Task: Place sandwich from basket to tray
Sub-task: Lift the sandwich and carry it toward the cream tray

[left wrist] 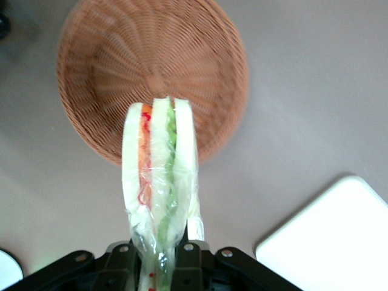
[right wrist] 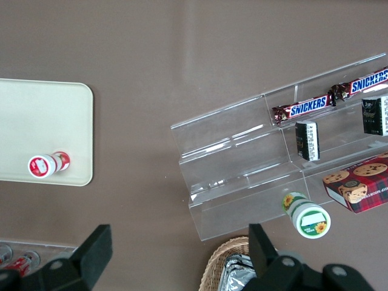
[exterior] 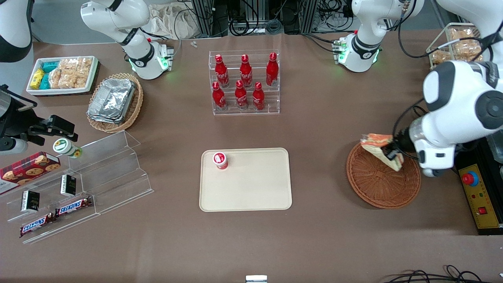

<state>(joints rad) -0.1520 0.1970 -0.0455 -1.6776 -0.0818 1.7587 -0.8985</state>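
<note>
I hold the gripper (exterior: pixel 393 154) clamped on the sandwich (exterior: pixel 381 147), lifted above the basket (exterior: pixel 383 182) to clear its rim, bound for the tray (exterior: pixel 251 188).

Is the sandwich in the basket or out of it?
Out: the gripper holds the sandwich lifted above the basket, which lies empty below it.

A red-capped cup (right wrist: pixel 46 165) stands on the tray (right wrist: pixel 36 109) (near its rim), apart from the clear shelf (right wrist: pixel 254 163).

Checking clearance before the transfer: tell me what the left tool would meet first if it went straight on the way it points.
Probably the basket: the tool points down, holding the sandwich over its rim, though height is unclear.
</note>
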